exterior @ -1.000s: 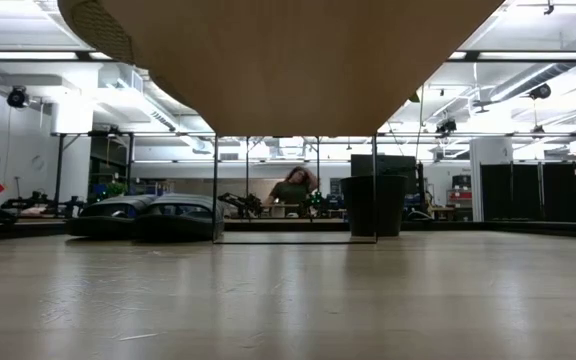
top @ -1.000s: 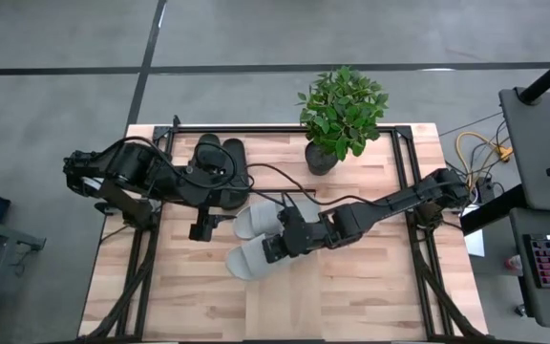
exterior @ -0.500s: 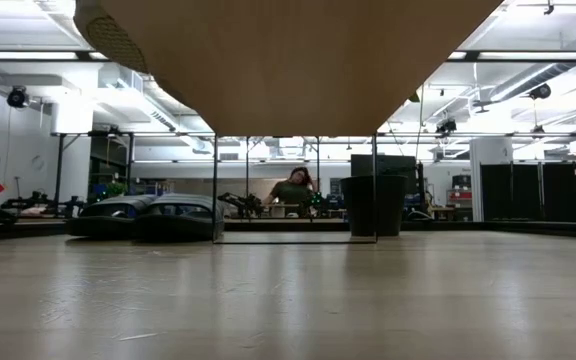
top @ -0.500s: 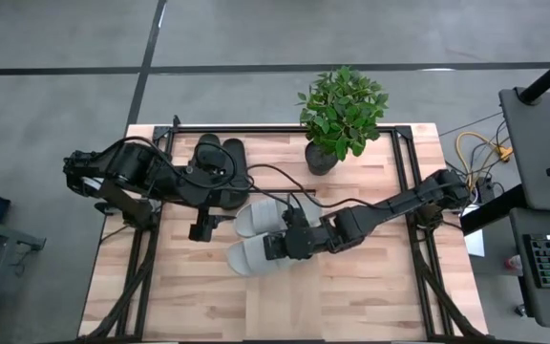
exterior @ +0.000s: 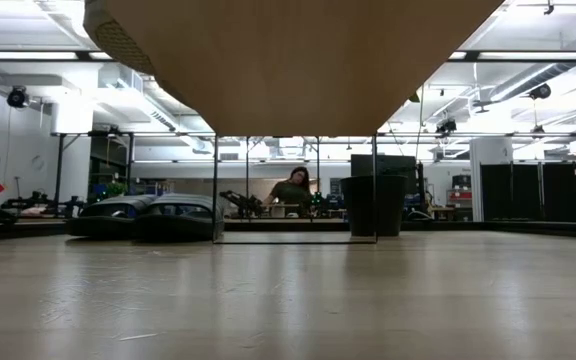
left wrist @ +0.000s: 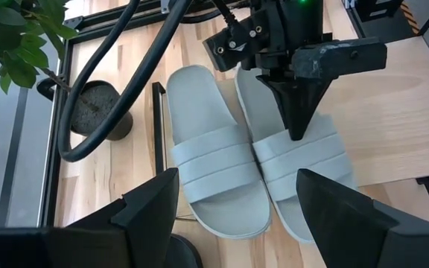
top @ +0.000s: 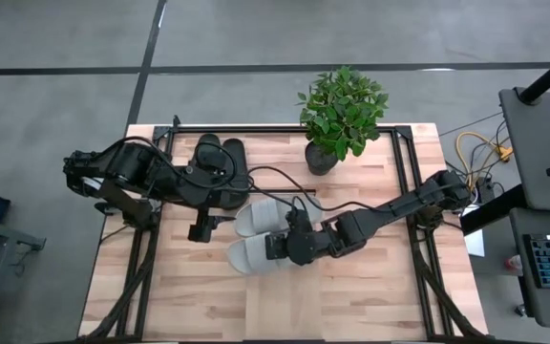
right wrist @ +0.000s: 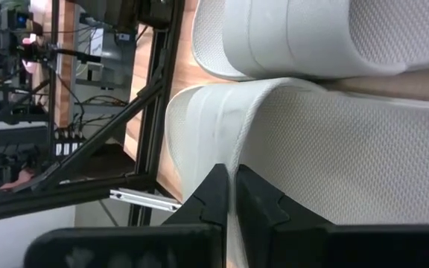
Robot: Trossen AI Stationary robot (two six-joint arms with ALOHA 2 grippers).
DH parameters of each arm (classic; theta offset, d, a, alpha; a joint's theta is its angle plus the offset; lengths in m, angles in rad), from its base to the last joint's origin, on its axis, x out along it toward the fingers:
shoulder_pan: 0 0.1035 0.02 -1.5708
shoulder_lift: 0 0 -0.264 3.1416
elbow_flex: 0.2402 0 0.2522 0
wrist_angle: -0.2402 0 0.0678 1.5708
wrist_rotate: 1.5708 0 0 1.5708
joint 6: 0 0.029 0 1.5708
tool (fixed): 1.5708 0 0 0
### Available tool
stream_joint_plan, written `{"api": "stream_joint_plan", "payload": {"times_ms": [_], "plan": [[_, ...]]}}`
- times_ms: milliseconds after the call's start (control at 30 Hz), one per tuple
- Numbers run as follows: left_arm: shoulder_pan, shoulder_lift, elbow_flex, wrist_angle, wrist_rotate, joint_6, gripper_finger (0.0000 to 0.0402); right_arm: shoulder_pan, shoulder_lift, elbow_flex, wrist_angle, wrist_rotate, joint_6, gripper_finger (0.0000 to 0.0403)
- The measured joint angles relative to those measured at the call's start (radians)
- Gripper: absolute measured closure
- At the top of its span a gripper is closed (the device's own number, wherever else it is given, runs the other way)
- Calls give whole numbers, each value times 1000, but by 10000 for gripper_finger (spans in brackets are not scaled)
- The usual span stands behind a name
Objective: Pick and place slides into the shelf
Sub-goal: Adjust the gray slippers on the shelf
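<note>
Slides come in two pairs on the wooden table. The pale grey pair lies side by side near the table's middle: one grey slide farther back, the other grey slide nearer the front edge, lying on the shelf — a pale plank panel that shows under it in the left wrist view. The black pair sits toward the back left, close beside the left arm.

The right gripper is over the nearer grey slide, its fingers pinched together with the tips against the wide strap; whether it actually grips the strap cannot be told. The left gripper hangs just left of the grey pair, fingers spread wide, holding nothing.

A potted plant stands at the back edge of the table — well apart from both grippers.
</note>
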Motion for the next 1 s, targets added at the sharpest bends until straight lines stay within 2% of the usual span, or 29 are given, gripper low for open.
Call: {"api": "stream_joint_plan", "payload": {"times_ms": [467,1000], "plan": [[0,0,0,0,23,0,146,-55,-2,0,-12,12,-50,391],[-1,0,0,-1,27,-22,146,-55,-4,2,-69,14,-34,394]]}}
